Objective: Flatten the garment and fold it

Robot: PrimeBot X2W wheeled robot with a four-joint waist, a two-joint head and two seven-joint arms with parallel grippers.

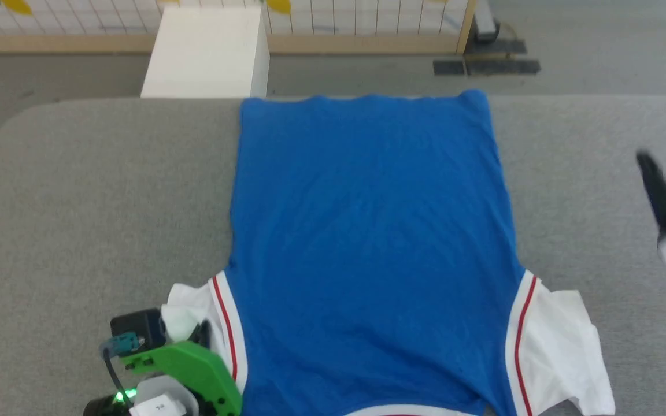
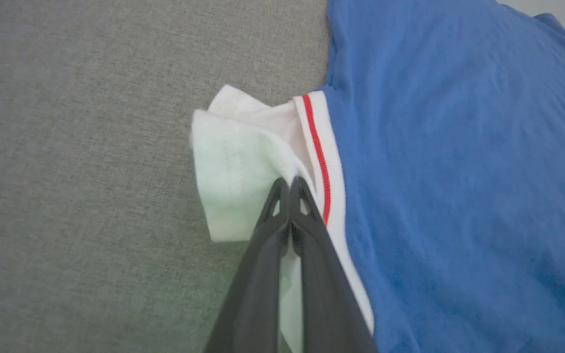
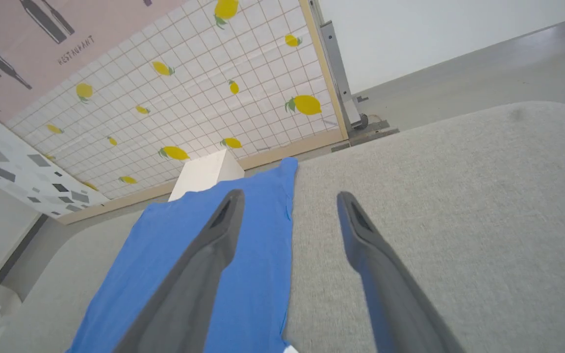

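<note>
Grey table [image 1: 78,202] carries the blue garment [image 1: 367,242] flat down its middle, hem at the far edge. Left tool [image 2: 290,182] — clamped on the bunched white sleeve [image 2: 233,162] nr the near edge. Right tool [image 3: 290,198] — spread wide, holding nothing, by the right edge.

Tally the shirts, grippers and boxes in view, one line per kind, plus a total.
Bright blue soft T-shirt with white sleeves: 1
Dark two-fingered grippers, left gripper and right gripper: 2
White rectangular box beyond the grey fabric table: 1
Total: 4
</note>
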